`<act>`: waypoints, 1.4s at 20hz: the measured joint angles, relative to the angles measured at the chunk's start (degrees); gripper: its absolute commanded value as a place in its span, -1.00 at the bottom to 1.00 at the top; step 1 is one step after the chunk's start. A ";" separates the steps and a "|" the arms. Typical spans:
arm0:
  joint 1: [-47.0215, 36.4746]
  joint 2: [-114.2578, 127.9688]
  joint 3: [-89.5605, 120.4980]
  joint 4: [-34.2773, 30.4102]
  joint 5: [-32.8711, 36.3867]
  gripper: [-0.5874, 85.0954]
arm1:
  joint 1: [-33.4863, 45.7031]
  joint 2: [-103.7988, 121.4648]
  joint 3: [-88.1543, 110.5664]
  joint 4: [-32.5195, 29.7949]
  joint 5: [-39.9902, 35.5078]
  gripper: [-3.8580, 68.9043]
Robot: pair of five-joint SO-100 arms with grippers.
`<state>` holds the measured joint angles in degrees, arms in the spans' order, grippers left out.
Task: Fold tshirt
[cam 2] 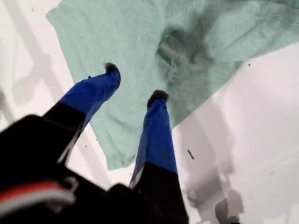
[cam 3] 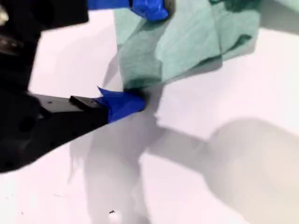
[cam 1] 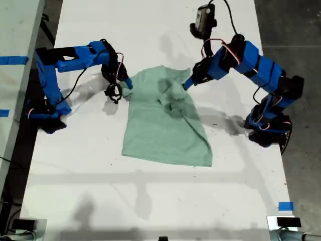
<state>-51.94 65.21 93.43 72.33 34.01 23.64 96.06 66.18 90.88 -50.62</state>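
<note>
- Tshirt is lying on the white table, about midway between the two arms in the exterior view, with its straight hem pointing toward that view's bottom edge.
- Most of the pale mint cloth is lying flat, while the part nearest the arms is bunching into a rumpled fold with dark creases.
- My first gripper is reaching in from the exterior view's right and is hanging over the upper edge of the cloth on that side.
- In the first wrist view, my first gripper is showing both blue fingers spread wide apart with nothing between them, so this claw is released; the tshirt is spreading out beneath the tips, with the rumpled fold just beyond them.
- My second gripper is reaching in from the exterior view's left and is meeting the cloth's upper corner on that side.
- In the second wrist view, my second gripper is sitting with one blue finger on the table under the cloth's edge and the other above it, and the tshirt is rising between them.
- I cannot tell whether this claw is actually pinching the cloth or only bracketing it.
- Shadows of both arms are falling on the bare white surface beside the cloth.
</note>
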 measured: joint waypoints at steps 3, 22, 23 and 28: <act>0.26 -1.76 -3.52 1.05 0.00 -0.98 | -0.18 3.78 3.52 0.26 0.44 -0.44; 10.63 -10.46 -38.32 1.23 -3.08 -0.79 | 1.14 14.15 21.71 -2.99 3.25 -0.48; 10.63 -13.71 -39.20 0.00 -3.25 -0.38 | 1.14 14.85 23.03 -3.34 3.52 -0.48; 10.46 -16.61 -39.64 4.92 -3.08 -0.30 | 1.14 18.28 29.71 -5.63 4.75 -0.48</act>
<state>-41.48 48.60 53.79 77.26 30.94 24.79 114.35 95.89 85.25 -45.88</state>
